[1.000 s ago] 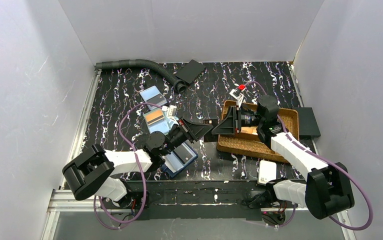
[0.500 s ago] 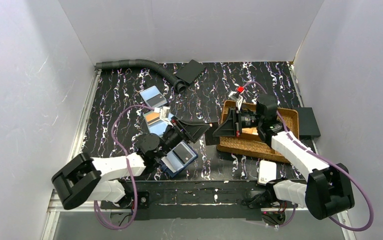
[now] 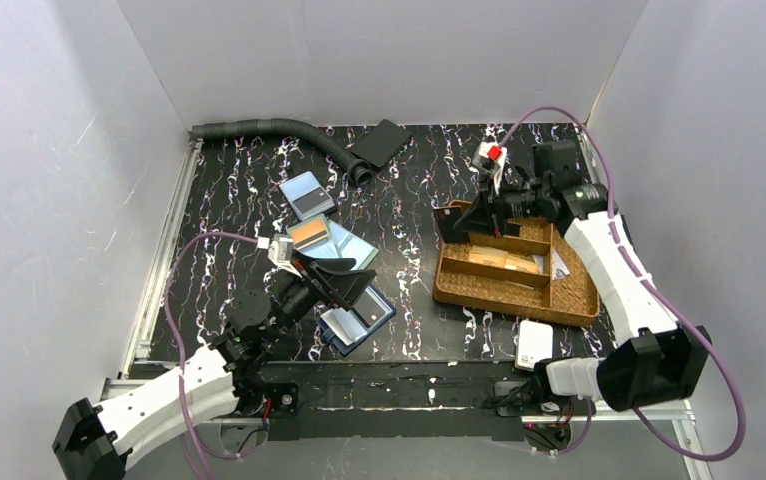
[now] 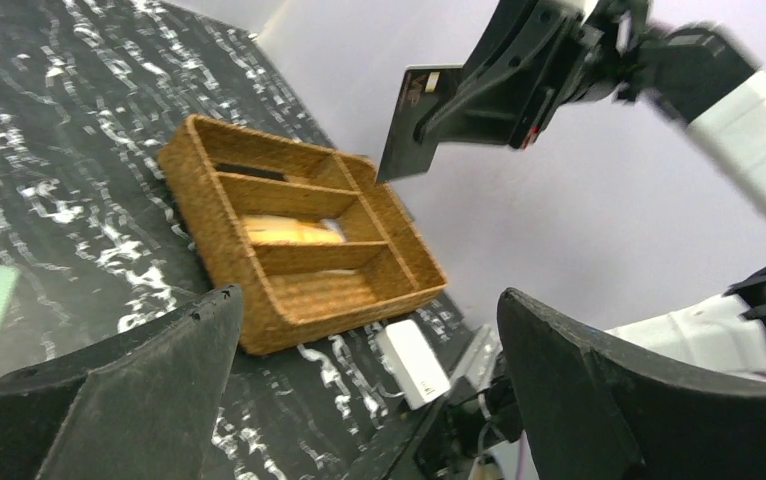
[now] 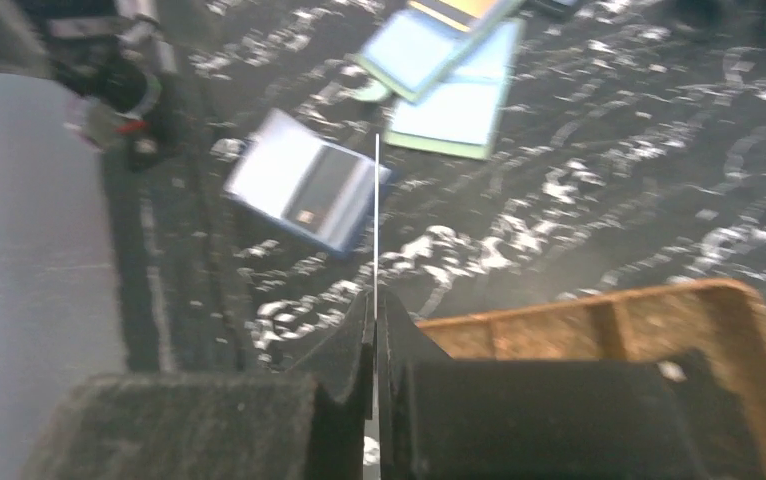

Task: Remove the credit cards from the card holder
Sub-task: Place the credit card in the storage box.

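Right gripper (image 3: 456,222) was clamped on a thin dark rectangular plastic card (image 4: 416,122), which was held upright above the far left corner of the brown woven compartment tray (image 3: 515,304) — from the right wrist the card was seen only as a pale edge between the closed fingers. Left gripper (image 3: 349,278) was held with its jaws spread wide and nothing between them, raised just over the small dark navy book-like card holder (image 3: 361,316). That holder was laid open on the black white-veined table (image 3: 229,200) near the front edge, and a pale card face with a dark stripe was shown on its top page. Further back, more card holders were laid on the table: an orange-topped one (image 3: 309,232) overlapping a light blue one (image 3: 349,248), and — apart from these, toward the grey corrugated hose (image 3: 259,127) — a blue-grey one (image 3: 306,194).
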`<state>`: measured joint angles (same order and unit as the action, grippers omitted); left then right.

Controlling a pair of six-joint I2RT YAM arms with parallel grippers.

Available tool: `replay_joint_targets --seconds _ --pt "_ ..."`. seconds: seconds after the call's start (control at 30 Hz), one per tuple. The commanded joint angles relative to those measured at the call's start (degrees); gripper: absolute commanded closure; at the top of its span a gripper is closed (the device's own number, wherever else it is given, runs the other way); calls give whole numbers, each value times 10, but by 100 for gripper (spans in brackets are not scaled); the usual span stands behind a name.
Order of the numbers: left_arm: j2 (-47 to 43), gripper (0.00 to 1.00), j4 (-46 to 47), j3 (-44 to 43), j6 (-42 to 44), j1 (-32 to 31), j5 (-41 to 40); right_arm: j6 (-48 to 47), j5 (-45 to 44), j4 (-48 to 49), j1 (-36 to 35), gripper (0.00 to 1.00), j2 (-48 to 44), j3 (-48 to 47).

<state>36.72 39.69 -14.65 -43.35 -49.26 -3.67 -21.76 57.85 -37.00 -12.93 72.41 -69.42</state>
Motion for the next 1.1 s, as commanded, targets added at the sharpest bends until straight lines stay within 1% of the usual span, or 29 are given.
replay_joint_targets --seconds 0.0,0.07,0.17,0.23,0.27,0.33,0.43,0.53,0.6,0.73,0.87,0.97,1.07 --pt "-17 2 -168 -52 85 23 27 -236 -172 -214 8 99 56 -107" --pt "8 2 -212 -93 127 33 36 -287 -232 -254 15 99 87 -150" --pt "62 2 -241 -150 174 44 37 -372 -285 -328 34 99 149 -232" --pt "106 2 -244 -187 188 55 39 -407 -294 -373 59 99 195 -291" --pt "119 2 -244 -203 190 61 54 -422 -297 -393 70 99 216 -317" --pt "156 2 -245 -233 194 72 60 -434 -298 -408 95 99 250 -347" --pt "179 2 -257 -273 192 82 45 -451 -302 -410 119 99 278 -366" --pt "181 2 -262 -294 181 84 15 -462 -322 -409 124 99 290 -385" --pt "183 2 -272 -309 183 85 4 -461 -333 -407 140 99 296 -396" --pt "202 2 -328 -350 182 92 -22 -459 -350 -401 148 99 309 -400" --pt "246 2 -392 -399 188 94 -31 -465 -361 -383 151 99 328 -390" --pt "276 2 -443 -437 208 97 -22 -466 -360 -380 151 99 354 -395" --pt "312 2 -492 -480 268 101 -9 -464 -349 -397 151 99 388 -426"
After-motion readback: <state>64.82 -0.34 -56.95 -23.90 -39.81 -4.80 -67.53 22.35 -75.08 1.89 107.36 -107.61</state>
